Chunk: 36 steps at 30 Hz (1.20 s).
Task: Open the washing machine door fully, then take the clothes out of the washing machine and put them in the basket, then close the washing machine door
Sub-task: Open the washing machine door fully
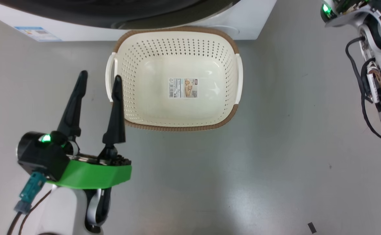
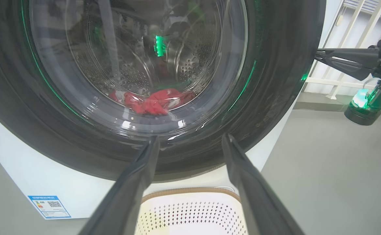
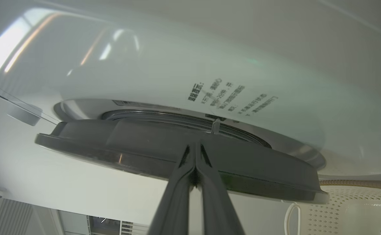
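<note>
The cream basket (image 1: 177,127) stands on the grey floor right in front of the white washing machine (image 1: 249,19), below its black-rimmed door (image 2: 275,81). Through the door glass the red clothes (image 2: 154,102) lie at the bottom of the steel drum. My left gripper (image 1: 100,75) is open and holds nothing, its fingers beside the basket's left handle and pointing toward the door. My right gripper (image 2: 317,54) is shut, its tips at the door rim's right edge. In the right wrist view the shut fingertips (image 3: 195,145) meet the dark rim (image 3: 259,169) seen side-on.
A blue label sticker (image 1: 38,33) sits low on the machine's front. My right forearm (image 1: 379,81) with loose cables hangs at the right. Open grey floor lies to the basket's right, with a small black mark (image 1: 312,227). A white railing (image 2: 357,19) stands behind.
</note>
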Available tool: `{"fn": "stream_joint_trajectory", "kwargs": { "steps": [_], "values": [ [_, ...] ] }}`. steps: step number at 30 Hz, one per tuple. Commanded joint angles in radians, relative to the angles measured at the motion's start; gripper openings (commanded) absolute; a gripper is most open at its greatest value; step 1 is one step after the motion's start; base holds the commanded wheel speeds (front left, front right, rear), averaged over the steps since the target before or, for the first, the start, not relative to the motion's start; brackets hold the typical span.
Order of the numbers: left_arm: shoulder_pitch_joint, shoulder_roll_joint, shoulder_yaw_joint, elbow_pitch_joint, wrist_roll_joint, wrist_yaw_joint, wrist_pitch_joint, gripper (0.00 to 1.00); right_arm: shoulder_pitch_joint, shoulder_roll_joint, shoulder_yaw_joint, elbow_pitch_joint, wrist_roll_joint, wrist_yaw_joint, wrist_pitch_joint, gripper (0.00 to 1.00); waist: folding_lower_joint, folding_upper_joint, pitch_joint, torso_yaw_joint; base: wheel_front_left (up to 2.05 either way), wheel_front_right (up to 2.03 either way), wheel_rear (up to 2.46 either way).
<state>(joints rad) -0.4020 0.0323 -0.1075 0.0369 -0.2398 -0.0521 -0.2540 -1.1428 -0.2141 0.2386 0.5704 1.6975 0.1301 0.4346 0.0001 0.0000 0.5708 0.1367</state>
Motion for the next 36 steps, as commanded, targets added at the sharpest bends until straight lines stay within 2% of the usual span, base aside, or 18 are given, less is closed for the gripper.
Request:
{"fn": "stream_joint_trajectory", "kwargs": {
  "steps": [1, 10, 26, 36],
  "values": [
    [-0.006, 0.018, 0.018, -0.027, -0.004, 0.007, -0.008, 1.0, -0.026, 0.02, -0.006, -0.018, -0.002, 0.001, 0.009, 0.0, 0.0, 0.0, 0.007, 0.005, 0.0, 0.0, 0.0],
    [-0.01, 0.018, 0.011, -0.011, 0.019, 0.0, -0.008, 1.0, -0.068, 0.043, -0.014, 0.017, -0.034, 0.001, 0.033, 0.0, 0.0, 0.0, 0.012, 0.012, 0.0, 0.0, 0.0],
    [-0.019, 0.018, 0.0, 0.003, 0.021, -0.004, -0.008, 1.0, -0.137, 0.03, -0.016, 0.09, -0.093, 0.001, 0.054, 0.0, 0.0, 0.0, 0.028, 0.073, 0.0, 0.0, 0.0],
    [-0.018, 0.018, 0.01, 0.01, 0.023, -0.003, -0.008, 1.0, -0.151, 0.041, 0.0, 0.106, -0.081, 0.001, 0.145, 0.0, 0.0, 0.0, 0.026, 0.064, 0.0, 0.0, 0.0]
  ]
}}
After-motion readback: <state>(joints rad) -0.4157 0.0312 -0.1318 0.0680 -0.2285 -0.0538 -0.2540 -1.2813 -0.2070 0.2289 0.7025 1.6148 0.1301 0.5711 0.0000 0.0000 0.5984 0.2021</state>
